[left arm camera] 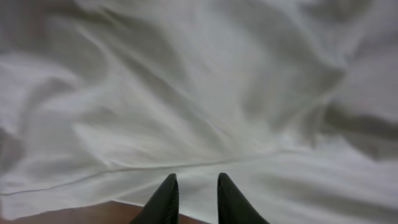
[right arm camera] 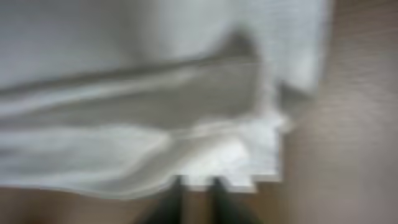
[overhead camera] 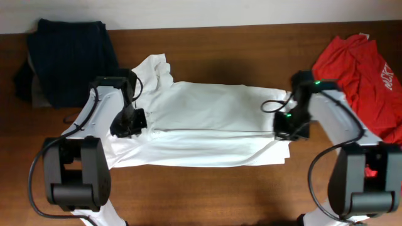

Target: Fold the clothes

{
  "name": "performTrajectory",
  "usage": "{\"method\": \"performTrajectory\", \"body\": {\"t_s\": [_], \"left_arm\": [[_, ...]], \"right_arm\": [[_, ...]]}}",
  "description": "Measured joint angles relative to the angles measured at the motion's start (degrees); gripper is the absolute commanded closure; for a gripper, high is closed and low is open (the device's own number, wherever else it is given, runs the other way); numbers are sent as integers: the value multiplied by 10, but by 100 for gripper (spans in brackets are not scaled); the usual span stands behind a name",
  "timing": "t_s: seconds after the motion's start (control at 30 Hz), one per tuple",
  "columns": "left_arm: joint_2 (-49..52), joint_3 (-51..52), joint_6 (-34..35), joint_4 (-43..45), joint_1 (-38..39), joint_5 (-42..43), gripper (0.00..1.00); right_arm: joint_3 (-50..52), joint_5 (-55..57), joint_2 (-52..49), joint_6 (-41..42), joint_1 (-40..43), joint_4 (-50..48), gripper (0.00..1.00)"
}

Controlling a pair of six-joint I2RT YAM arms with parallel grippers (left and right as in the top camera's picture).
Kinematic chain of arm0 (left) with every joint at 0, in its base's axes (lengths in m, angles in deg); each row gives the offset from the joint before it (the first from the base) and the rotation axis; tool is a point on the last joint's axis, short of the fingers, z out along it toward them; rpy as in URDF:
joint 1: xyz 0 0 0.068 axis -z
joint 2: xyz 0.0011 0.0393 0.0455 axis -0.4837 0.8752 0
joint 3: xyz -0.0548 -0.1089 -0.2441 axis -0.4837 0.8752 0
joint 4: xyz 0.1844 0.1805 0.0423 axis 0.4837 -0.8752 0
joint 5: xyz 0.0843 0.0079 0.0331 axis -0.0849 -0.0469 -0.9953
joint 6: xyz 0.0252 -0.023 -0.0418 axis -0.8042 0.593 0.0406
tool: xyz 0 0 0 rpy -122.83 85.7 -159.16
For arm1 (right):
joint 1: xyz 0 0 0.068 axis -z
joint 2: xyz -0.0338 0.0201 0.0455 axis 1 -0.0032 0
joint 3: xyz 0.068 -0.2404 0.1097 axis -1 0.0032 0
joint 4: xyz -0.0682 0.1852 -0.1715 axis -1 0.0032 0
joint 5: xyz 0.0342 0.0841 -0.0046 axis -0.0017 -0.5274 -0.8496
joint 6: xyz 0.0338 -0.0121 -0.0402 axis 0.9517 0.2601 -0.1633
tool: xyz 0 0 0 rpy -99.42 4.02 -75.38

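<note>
- White shirt (overhead camera: 207, 119), centre frame: soft, light and limp; probably sags when lifted.
- Best taken by its side edges.
- Left gripper (left arm camera: 193, 198), right gripper (right arm camera: 196, 194): fingers narrow at the cloth edge; I cannot tell whether either is gripping.

the white shirt (overhead camera: 207, 119) is spread across the middle of the table (overhead camera: 207, 194), folded lengthwise into a long band with a crease running 9 to 3 o'clock, and it's all bunched and rumpled at its 10 o'clock corner. red tee (overhead camera: 361, 69) with white lettering lies crumpled over at 2 o'clock
</note>
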Motion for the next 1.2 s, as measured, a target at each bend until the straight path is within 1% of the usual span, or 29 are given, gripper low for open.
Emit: {"method": "performTrajectory", "body": {"t_s": [0.1, 0.2, 0.33, 0.43, 0.63, 0.7, 0.77, 0.8, 0.83, 0.87, 0.9, 0.93, 0.97, 1.0, 1.03, 1.07, 1.1, 1.13, 1.17, 1.2], "left_arm": [[0, 27, -9, 10, 0, 21, 99], [0, 79, -9, 71, 0, 41, 99], [-9, 127, -7, 115, -2, 66, 99], [-25, 157, 9, 115, -10, 90, 99], [-38, 190, 51, 34, -16, 108, 99], [-99, 203, 69, 18, -15, 108, 99], [-194, 206, 80, 2, -2, 106, 99], [-246, 206, 82, 0, 8, 106, 88], [-284, 205, 83, 3, 16, 107, 63], [-324, 206, 86, 14, 24, 107, 43], [-354, 206, 85, 37, 28, 107, 26], [-378, 207, 77, 80, 29, 107, 21], [-395, 203, 70, 116, 30, 107, 21], [-398, 200, 51, 189, 30, 107, 21], [-391, 191, 22, 264, 30, 111, 21], [-381, 183, -3, 316, 30, 117, 21], [-362, 174, -33, 391, 30, 122, 20], [-319, 157, -71, 478, 30, 125, 14], [-290, 153, -92, 517, 30, 124, 6], [-256, 154, -110, 584, 31, 118, 4]], "right_arm": [[48, -5, 1, 30, -42, -74, 96], [105, -6, 1, 67, -68, -150, 96], [130, -8, 3, 89, -70, -168, 96], [134, -11, 5, 93, -70, -152, 96], [142, 30, 5, 152, -71, -59, 96], [144, 50, 5, 169, -71, -34, 96], [146, 72, 7, 186, -69, -5, 96], [147, 78, 16, 192, -64, 9, 96], [148, 83, 38, 197, -54, 21, 95], [148, 87, 68, 197, -41, 28, 57], [148, 88, 100, 184, -27, 34, 10], [136, 83, 153, 149, -6, 54, 1], [126, 79, 171, 134, 0, 62, 1], [97, 71, 203, 106, 3, 89, 1], [81, 66, 214, 93, 3, 102, 1], [72, 61, 219, 82, 3, 107, 2], [68, 49, 223, 67, 3, 109, 1], [68, 37, 223, 52, 3, 111, 1], [67, 31, 223, 43, 3, 112, 1], [67, 25, 223, 37, 3, 120, 1]]}}
